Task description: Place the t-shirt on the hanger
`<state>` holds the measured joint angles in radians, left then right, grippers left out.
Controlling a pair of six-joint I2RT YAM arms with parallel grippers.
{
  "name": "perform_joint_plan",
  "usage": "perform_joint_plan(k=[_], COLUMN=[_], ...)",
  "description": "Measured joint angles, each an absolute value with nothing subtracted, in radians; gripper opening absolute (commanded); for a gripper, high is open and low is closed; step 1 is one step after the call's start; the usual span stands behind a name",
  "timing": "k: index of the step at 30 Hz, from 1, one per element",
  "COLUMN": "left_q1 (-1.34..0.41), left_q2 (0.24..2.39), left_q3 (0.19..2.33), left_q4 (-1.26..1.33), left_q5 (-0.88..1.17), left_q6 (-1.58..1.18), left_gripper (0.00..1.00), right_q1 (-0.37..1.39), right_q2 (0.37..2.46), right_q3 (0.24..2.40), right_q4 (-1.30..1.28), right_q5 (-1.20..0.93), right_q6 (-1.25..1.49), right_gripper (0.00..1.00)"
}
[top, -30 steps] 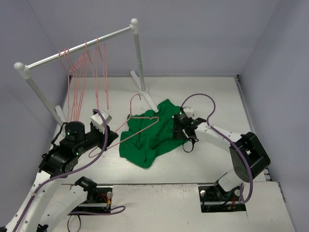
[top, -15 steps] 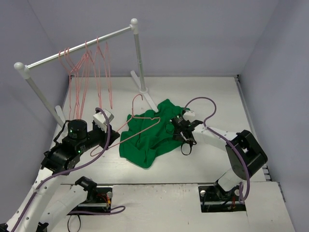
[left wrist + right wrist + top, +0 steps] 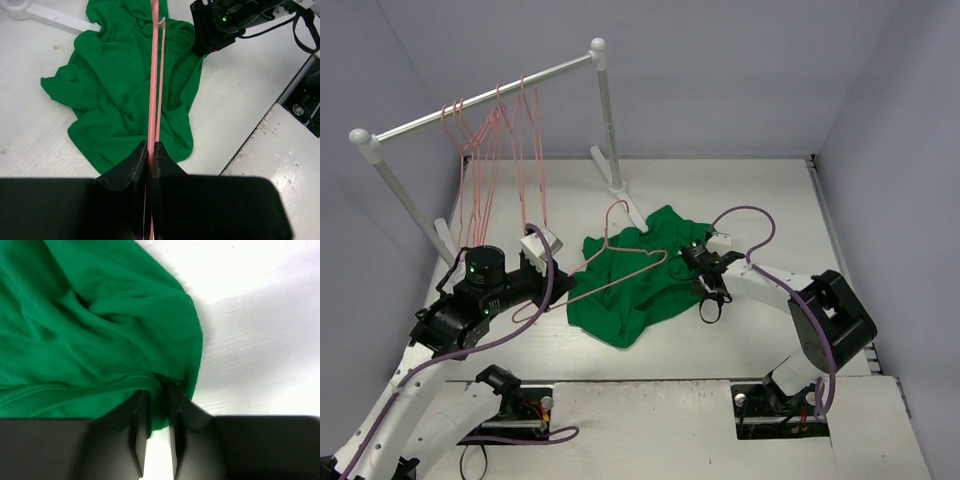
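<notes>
The green t-shirt (image 3: 632,290) lies crumpled on the table's middle. A pink wire hanger (image 3: 610,280) hangs slantwise over its left half, hook pointing to the back. My left gripper (image 3: 560,290) is shut on the hanger's near end; in the left wrist view the wire (image 3: 152,90) runs straight out from between the fingers (image 3: 151,148) across the t-shirt (image 3: 115,85). My right gripper (image 3: 688,262) sits low at the shirt's right edge. In the right wrist view its jaws (image 3: 156,392) stand nearly together, pinching a fold of the t-shirt (image 3: 90,330).
A white rack (image 3: 485,95) with several more pink hangers (image 3: 495,160) stands at the back left, its foot (image 3: 620,190) just behind the shirt. Grey walls close the table on three sides. Both arm bases sit in dark cut-outs (image 3: 650,410) at the near edge.
My right gripper has dropped to the shirt's right edge and closed its jaws on a fold. The left arm has carried the hanger a little to the right over the shirt.
</notes>
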<state>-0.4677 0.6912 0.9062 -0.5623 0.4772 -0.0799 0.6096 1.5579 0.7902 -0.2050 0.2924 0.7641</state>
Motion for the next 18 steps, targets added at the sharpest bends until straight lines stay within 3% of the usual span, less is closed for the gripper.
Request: perform_joint_plan(k=[2, 18], left_q1=[-0.472, -0.54], left_q2=[0.697, 0.798], left_q3=[0.892, 0.837], left_q4=[-0.553, -0.399], left_q5=[0.495, 0.58], left_q6=[-0.08, -0.069], left_gripper=[0.0, 0.0], right_q1=[0.603, 0.594], right_q2=[1.546, 1.446], right_q3=[0.788, 0.839], right_q4=[-0.205, -0.215], right_q5=[0.292, 0.246], right_q6=[0.755, 0.604], right_gripper=[0.0, 0.01])
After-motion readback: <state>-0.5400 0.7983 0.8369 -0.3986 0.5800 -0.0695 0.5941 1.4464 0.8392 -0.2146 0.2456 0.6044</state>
